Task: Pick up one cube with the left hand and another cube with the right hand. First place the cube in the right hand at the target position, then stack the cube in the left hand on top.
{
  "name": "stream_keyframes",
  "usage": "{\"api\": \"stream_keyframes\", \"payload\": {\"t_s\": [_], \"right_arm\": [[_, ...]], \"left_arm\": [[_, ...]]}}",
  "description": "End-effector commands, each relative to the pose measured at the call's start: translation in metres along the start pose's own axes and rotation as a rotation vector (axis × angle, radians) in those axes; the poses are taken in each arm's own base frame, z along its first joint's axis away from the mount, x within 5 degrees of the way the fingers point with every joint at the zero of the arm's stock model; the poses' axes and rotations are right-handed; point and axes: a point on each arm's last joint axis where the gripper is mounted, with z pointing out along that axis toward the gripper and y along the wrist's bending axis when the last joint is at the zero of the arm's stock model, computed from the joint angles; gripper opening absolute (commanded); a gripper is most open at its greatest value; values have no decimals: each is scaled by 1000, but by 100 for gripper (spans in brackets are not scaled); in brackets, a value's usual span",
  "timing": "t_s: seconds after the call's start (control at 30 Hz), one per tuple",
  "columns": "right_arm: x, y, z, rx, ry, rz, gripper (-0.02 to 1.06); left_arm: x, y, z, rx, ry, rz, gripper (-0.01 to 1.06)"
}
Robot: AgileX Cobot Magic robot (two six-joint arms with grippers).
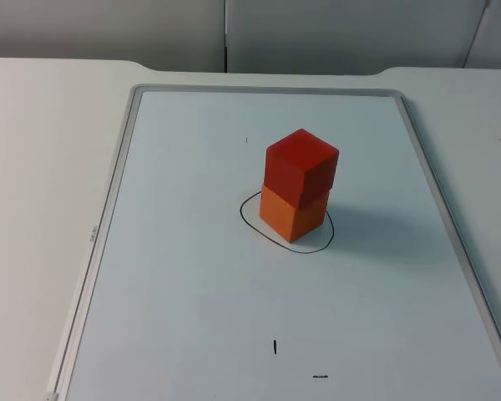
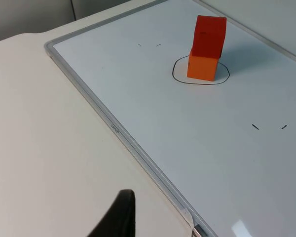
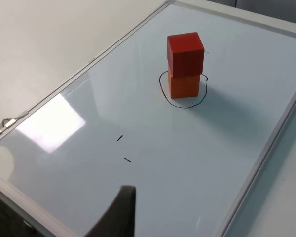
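Observation:
A red cube sits on top of an orange cube, slightly turned against it. The stack stands inside a hand-drawn black ring on the whiteboard. From the left wrist, the red cube and orange cube are far ahead; my left gripper waits over the bare table beside the board's left frame, holding nothing. From the right wrist, the red cube rests on the orange cube; my right gripper waits above the board's near end, well back from the stack.
The whiteboard with a grey frame lies flat on the white table. Small black marks are drawn near its front edge. A grey partition wall closes the far side.

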Motion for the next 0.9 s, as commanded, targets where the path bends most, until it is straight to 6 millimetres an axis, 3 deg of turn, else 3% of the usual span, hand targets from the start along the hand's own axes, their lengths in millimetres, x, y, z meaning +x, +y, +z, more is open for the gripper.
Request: {"api": "stream_keyframes", "payload": {"t_s": [0.0, 0.87], "right_arm": [[1, 0, 1, 1, -3, 1, 105], [1, 0, 1, 4, -3, 2, 105]], "left_arm": [[0, 0, 0, 1, -13, -8, 105], [0, 0, 0, 1, -13, -8, 105]]}}
